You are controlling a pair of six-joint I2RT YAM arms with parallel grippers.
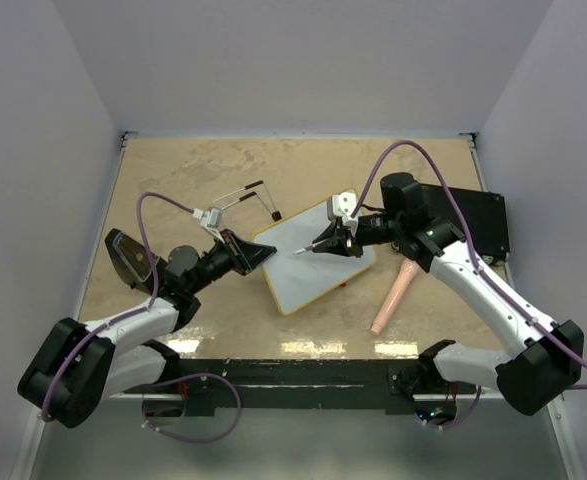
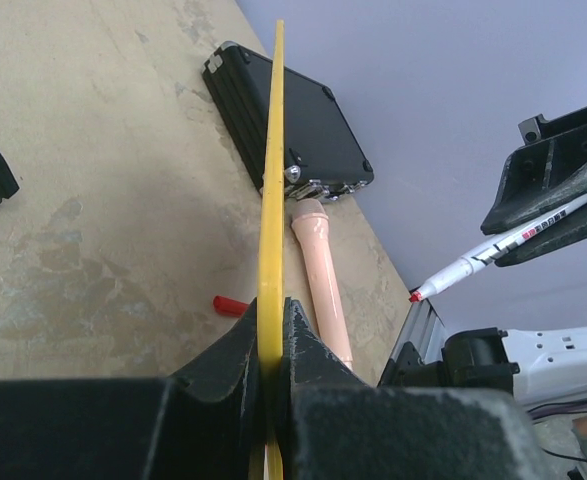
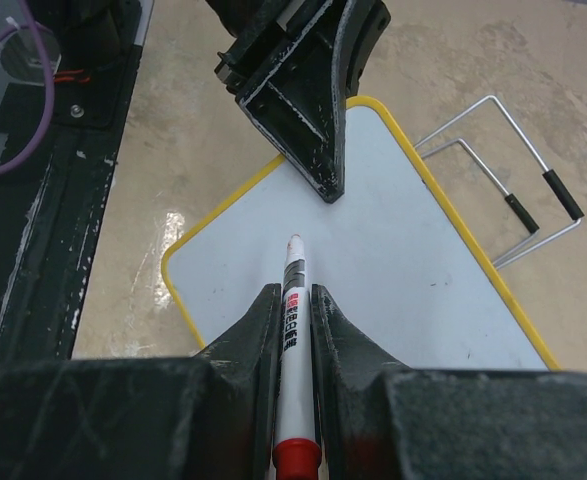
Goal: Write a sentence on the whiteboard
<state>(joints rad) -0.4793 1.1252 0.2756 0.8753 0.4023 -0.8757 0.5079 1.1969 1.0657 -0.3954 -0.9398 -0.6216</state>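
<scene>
Right wrist view: my right fingers (image 1: 333, 242) are clamping the marker (image 3: 294, 290), its tip hovering just off the whiteboard (image 3: 413, 270). My left fingers (image 3: 323, 170) are pinching the board's yellow rim at 12 o'clock. The board is held above the table with its face blank, so the whole sentence is waiting to be written.

Wht arms (image 1: 483, 285), blk grippers (image 1: 323, 245), purple cables (image 1: 410, 143)

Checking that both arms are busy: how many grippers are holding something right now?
2. The left gripper clamps the yellow edge of the whiteboard; the right gripper holds a marker, tip aimed at the board face.
</scene>
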